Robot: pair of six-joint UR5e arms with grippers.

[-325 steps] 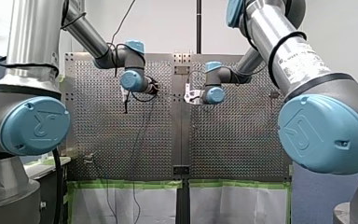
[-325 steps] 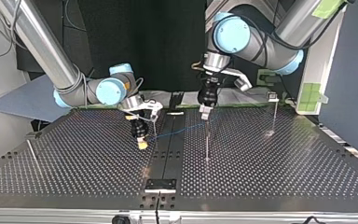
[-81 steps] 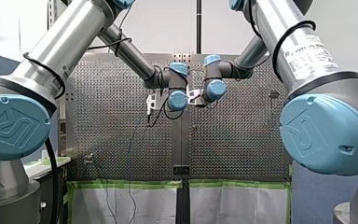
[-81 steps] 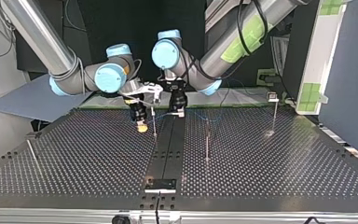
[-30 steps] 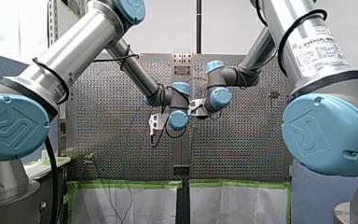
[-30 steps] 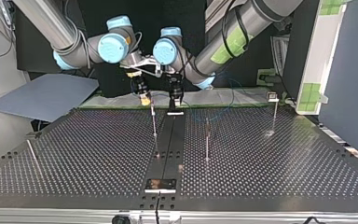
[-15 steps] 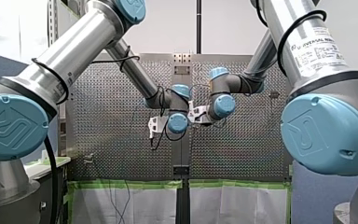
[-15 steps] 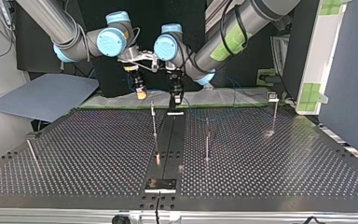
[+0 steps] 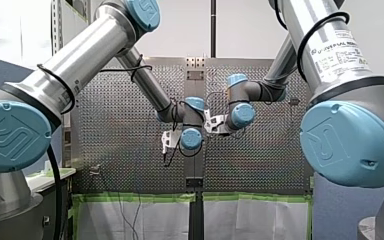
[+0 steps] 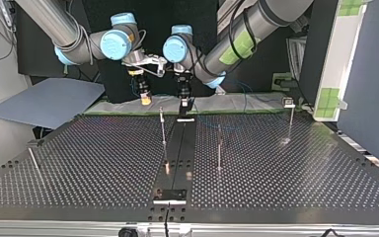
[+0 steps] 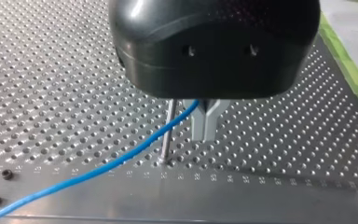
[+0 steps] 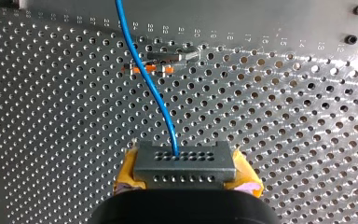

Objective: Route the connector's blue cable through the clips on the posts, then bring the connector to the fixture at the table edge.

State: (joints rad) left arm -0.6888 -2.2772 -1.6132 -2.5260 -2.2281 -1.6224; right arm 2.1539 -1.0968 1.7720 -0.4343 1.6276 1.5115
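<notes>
In the right wrist view my right gripper (image 12: 185,171) is shut on the grey connector (image 12: 185,163), gripped between its yellow pads (image 12: 127,173). The blue cable (image 12: 149,88) rises from the connector and passes a clip post (image 12: 168,56) seen end-on. In the left wrist view my left gripper (image 11: 205,131) has its grey metal fingers shut on the blue cable (image 11: 121,158), beside a thin post (image 11: 168,135). In the top view my right gripper (image 10: 145,100) and my left gripper (image 10: 184,104) hang side by side over the table's far edge, behind the nearest post (image 10: 163,126).
Two more posts (image 10: 219,148) (image 10: 291,118) stand at the top view's right, and a bare rod (image 10: 34,163) at its left. A small black fixture plate (image 10: 170,196) sits on the centre strip at the near edge, another (image 10: 186,119) at the far edge.
Both grippers have drawn back slightly toward the arms' side of the table, staying shut on the connector and the cable. In the front view both wrists sit lower.
</notes>
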